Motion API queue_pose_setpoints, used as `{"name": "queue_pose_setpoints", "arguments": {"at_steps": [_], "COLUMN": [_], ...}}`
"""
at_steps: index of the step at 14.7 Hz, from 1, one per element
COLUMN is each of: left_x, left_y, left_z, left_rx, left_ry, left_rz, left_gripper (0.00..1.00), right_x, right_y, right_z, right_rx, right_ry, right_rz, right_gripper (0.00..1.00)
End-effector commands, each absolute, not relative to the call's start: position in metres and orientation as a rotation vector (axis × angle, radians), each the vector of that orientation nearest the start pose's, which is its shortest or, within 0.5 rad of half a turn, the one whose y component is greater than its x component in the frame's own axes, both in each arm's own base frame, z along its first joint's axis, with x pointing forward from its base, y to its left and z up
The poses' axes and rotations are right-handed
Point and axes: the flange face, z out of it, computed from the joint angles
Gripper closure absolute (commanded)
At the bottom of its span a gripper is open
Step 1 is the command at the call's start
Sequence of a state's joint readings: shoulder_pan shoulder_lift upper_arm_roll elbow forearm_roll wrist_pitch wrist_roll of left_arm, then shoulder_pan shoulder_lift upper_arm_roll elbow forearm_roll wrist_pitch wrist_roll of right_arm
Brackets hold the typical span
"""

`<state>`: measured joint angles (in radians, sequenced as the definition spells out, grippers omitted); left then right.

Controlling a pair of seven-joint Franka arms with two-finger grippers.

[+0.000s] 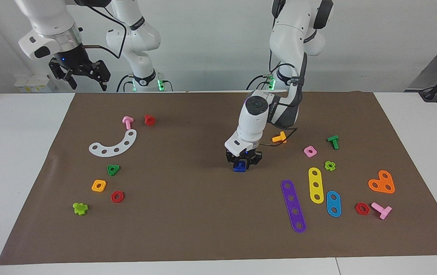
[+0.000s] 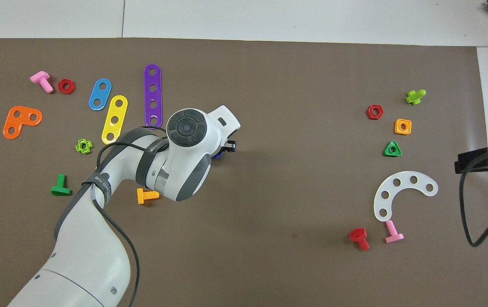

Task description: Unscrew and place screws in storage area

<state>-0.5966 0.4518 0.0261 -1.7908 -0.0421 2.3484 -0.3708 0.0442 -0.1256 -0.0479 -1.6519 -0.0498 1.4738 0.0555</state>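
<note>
A small dark-blue piece lies on the brown mat near its middle. Only a sliver of it shows in the overhead view, and I cannot tell whether it is the screw or a nut. My left gripper is down on it, pointing straight down, and its wrist covers most of the piece. My right gripper waits open and empty, raised over the mat's edge at the right arm's end; it also shows in the overhead view.
Toward the left arm's end lie an orange bolt, green bolt, pink nut, purple strip, yellow strip and orange heart plate. Toward the right arm's end lie a white curved strip, pink bolt, red bolt and several nuts.
</note>
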Motion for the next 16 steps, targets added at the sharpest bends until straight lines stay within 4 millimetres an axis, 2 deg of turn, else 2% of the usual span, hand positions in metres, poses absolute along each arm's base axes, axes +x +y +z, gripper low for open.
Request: {"name": "queue_pose_setpoints", "arguments": {"at_steps": [1,3,5,10,12,14,16], "left_x": [0.553,0.555,0.559,0.587,0.601,0.616,0.623], "left_y": [-0.358,-0.358,-0.36,-0.366,-0.345,-0.299,-0.256], "left_z": [0.307,0.311,0.318,0.364,0.382,0.4,0.412], "left_rx": [-3.196,-3.197,-3.206,-3.257,-3.251,-3.251,-3.247], "left_ry": [0.302,0.3,0.289,0.206,0.156,0.098,0.174], "left_rz": [-0.149,-0.149,-0.154,-0.025,0.012,0.038,0.089], "left_gripper": [0.56,0.64,0.66,0.7,0.71,0.71,0.71], "right_x": [0.502,0.502,0.502,0.502,0.502,0.502,0.502], "right_y": [-0.011,-0.011,-0.011,-0.011,-0.011,-0.011,-0.011], "right_z": [0.646,0.646,0.646,0.646,0.646,0.646,0.646], "right_rx": [-3.199,-3.199,-3.199,-3.199,-3.199,-3.199,-3.199], "right_ry": [0.104,0.104,0.104,0.104,0.104,0.104,0.104], "right_rz": [0.062,0.062,0.062,0.062,0.062,0.062,0.062], "right_gripper": [0.0,0.0,0.0,0.0,0.0,0.0,0.0]}}
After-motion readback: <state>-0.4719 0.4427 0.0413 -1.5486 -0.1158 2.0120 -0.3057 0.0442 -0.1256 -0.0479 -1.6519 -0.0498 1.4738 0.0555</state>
